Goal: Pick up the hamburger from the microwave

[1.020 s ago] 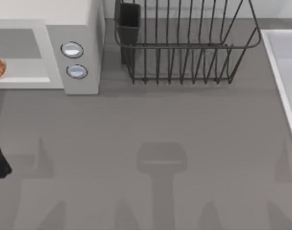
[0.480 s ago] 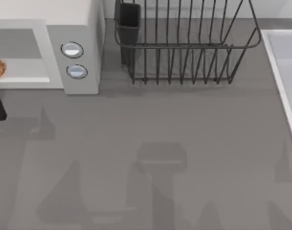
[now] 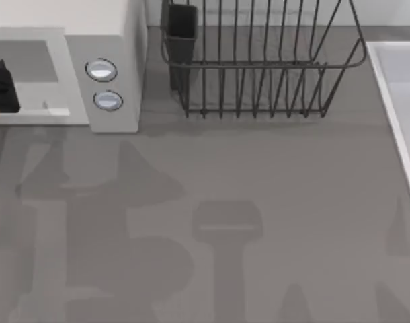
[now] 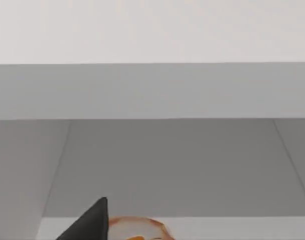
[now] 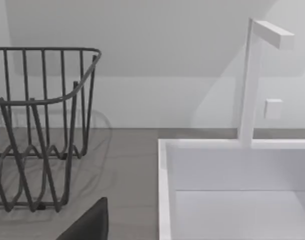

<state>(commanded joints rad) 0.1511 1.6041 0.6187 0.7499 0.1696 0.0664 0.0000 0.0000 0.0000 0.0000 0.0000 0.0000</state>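
The white microwave [image 3: 111, 40] stands at the table's back left, its grey cavity [image 3: 30, 60] facing the front. My left gripper [image 3: 2, 89] reaches into the cavity's mouth at the far left edge and covers the hamburger from above. In the left wrist view the orange-brown hamburger [image 4: 137, 229] lies on the cavity floor just beside one dark finger [image 4: 90, 224], which stands well off centre, so the gripper is open and holds nothing. Of my right gripper, one dark finger [image 5: 90, 224] shows in the right wrist view, likewise off centre and empty.
A dark wire dish rack [image 3: 259, 67] with a black cup [image 3: 181, 27] stands right of the microwave. A white sink basin [image 3: 400, 108] with a white faucet [image 5: 252, 75] lies at the right edge. Two silver-blue knobs [image 3: 101, 70] sit on the microwave's front panel.
My left gripper has moved from the table's left edge back to the microwave's opening. It now covers the hamburger in the top view.
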